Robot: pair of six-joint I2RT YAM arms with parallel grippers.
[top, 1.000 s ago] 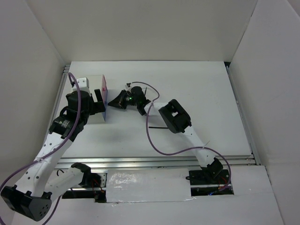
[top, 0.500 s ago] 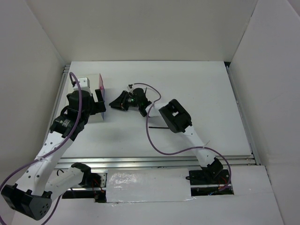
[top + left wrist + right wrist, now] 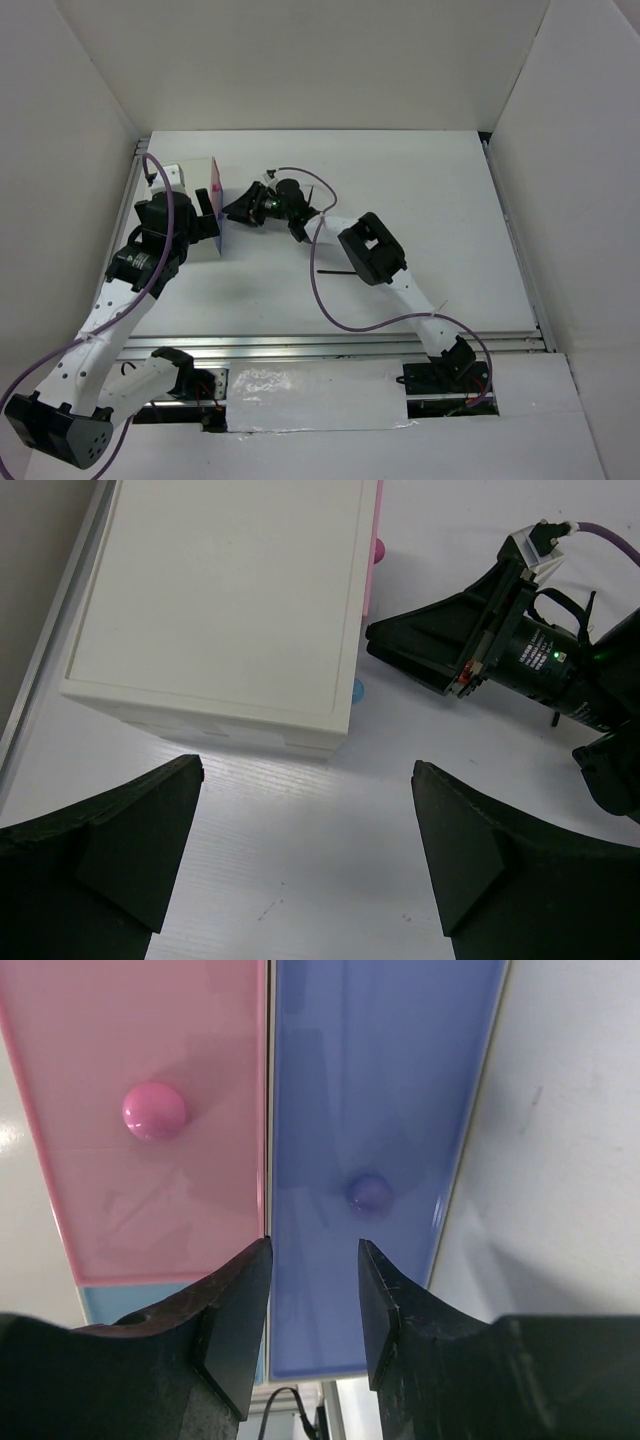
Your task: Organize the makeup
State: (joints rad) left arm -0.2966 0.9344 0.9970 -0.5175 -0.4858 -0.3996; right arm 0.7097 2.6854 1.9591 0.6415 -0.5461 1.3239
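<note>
a: white box [image 3: 185,200], pink drawer [image 3: 150,1110] and blue drawer [image 3: 385,1080] side by side on its front. anything for the tidying near it?

b: one thin black makeup pencil [image 3: 330,270], flat on the table [image 3: 450,200], out on the drawer side of the box and well apart from it, just beside the right arm [image 3: 415,300].

a: and the right gripper [image 3: 315,1250]?

b: up close against the box front, pointed straight at the blue drawer, near the seam with the pink one. open only a narrow slot, nothing held between the fingers. blue knob [image 3: 368,1193] just beyond the tips, not between them. pink knob [image 3: 154,1111] off to one side. cannot tell whether touching the drawer face or a little short of it.

a: left gripper [image 3: 307,770]?

b: over the box on its near side, away from the drawer front. spread very wide, nothing in its grasp, both fingers clear of the box in the wrist view, bare table between them. box top just ahead of the tips, right gripper beyond the box's front edge.
</note>
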